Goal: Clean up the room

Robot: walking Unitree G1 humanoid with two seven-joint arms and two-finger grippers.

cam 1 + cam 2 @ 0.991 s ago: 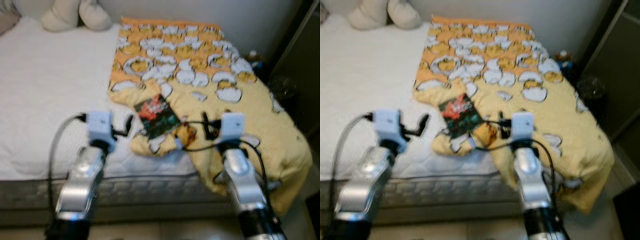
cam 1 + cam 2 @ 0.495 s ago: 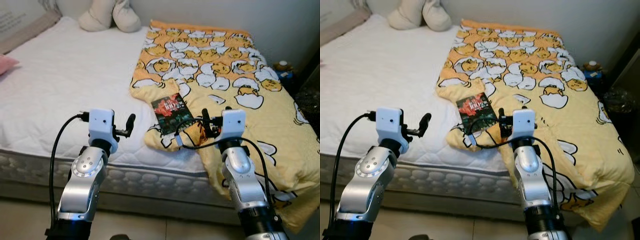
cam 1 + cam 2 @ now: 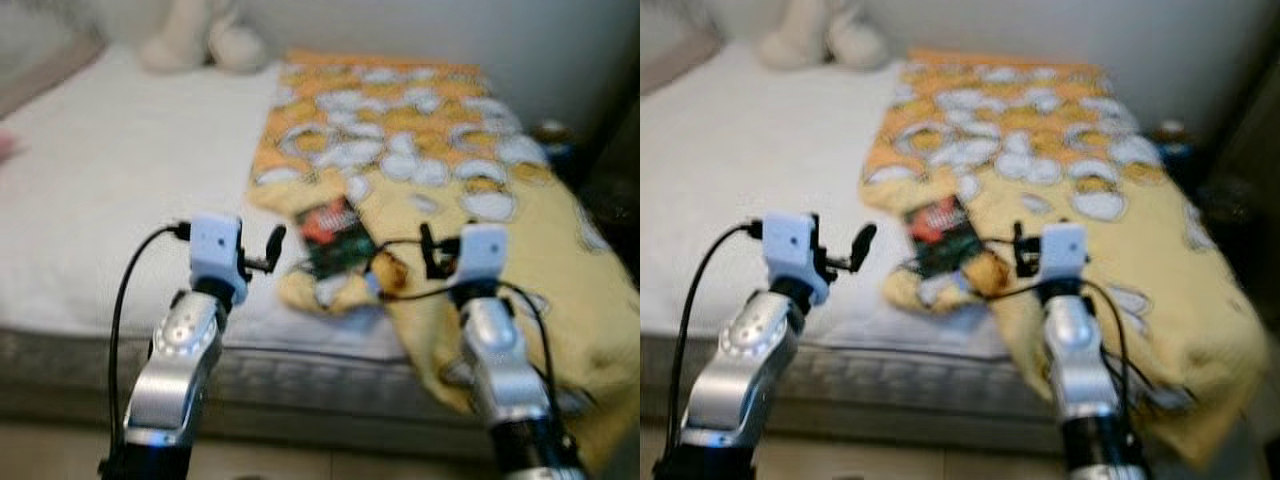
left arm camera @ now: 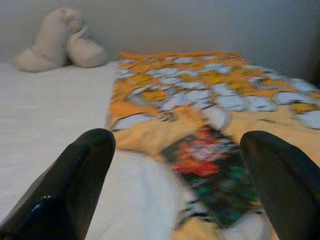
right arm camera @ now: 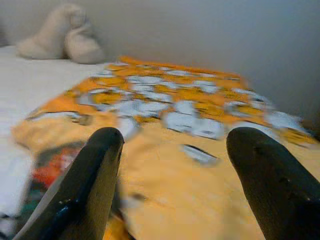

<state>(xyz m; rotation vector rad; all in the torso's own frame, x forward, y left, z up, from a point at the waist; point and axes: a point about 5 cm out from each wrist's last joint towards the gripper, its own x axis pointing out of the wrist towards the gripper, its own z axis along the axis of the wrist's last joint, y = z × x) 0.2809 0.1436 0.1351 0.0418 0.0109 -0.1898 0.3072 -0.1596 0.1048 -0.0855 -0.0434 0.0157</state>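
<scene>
- A dark book (image 3: 335, 237) lies on the yellow blanket (image 3: 450, 160) on the bed (image 3: 90, 200).
- Left pincer (image 4: 180, 175) and right pincer (image 5: 175, 170) hover before it, fingers apart, holding nothing.

The two head views look forward and down from above the robot's own arms, across the near edge of the bed (image 3: 90, 200) toward the wall behind it. Both are blurred. They share the same scene: the yellow blanket (image 3: 450, 150), the book (image 3: 335, 235) lying on it, and the pale cushion (image 3: 820, 40) at the far end.

The left wrist view sits low, close over the mattress, looking between its pincer (image 4: 185, 165) fingers (image 4: 75, 175) at the book (image 4: 210, 170) nearby and the cushion far off.

The right wrist view looks along its own pincer (image 5: 175, 170) over the blanket (image 5: 190, 115) toward the wall, sharing blanket, cushion and book edge.
</scene>
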